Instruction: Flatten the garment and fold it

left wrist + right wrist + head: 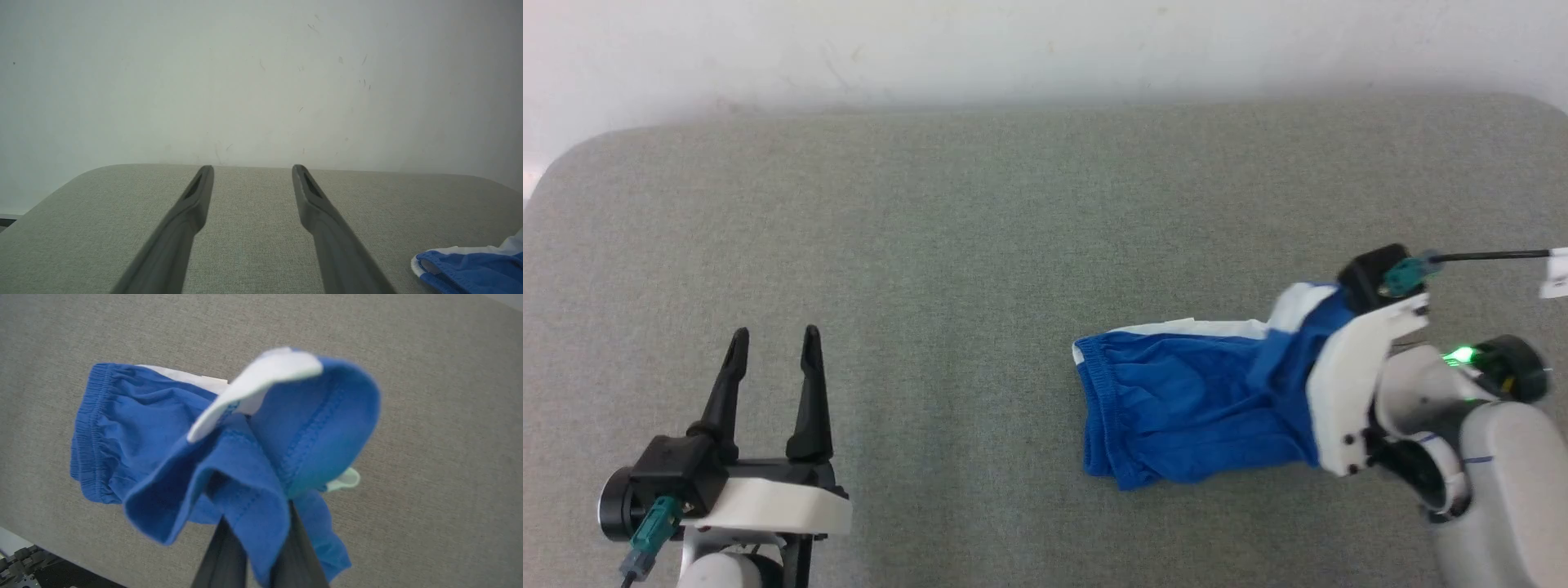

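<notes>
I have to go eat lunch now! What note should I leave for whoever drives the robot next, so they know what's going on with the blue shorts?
Left gripper: open, holding nothing, over the grey padded surface, well apart from the shorts.
Right gripper: shut on one leg end of the shorts, lifting that end up.
Shorts: on the robot's right side of the surface, with the waistband end resting on it and the fabric bunched and wrinkled.
Done: one end is grabbed.
Left: finish folding the shorts, bringing the held leg end over onto the waistband end.
</notes>
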You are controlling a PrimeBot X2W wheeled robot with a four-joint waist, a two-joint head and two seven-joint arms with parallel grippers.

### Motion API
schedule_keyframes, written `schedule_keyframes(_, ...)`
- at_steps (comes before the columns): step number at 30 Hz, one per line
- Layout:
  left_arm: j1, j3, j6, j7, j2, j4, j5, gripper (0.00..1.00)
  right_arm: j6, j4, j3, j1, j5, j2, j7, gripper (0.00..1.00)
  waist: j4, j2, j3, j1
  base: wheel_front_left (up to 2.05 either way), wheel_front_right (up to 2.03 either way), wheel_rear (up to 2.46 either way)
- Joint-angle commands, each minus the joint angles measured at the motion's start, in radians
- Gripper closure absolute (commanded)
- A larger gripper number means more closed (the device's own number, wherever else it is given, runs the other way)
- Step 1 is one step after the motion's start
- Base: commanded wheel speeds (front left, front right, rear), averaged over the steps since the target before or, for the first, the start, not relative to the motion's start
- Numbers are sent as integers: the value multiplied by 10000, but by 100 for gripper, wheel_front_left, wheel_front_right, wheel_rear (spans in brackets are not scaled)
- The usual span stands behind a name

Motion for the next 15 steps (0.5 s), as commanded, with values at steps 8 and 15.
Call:
schedule_keyframes(8, -131, -60, -131, -47, -36, 61, -154, 0, -19, 988, 705, -503, 134, 1302, -494, 100, 282, -1, 242, 1, 0, 0, 0)
schedule_keyframes(15, -130, -24, -164, -47, -57, 134, -246, 0, -19, 2568, 1427, -1079, 208, 1556, -1111, 100, 555, -1, 388, 1, 0, 0, 0)
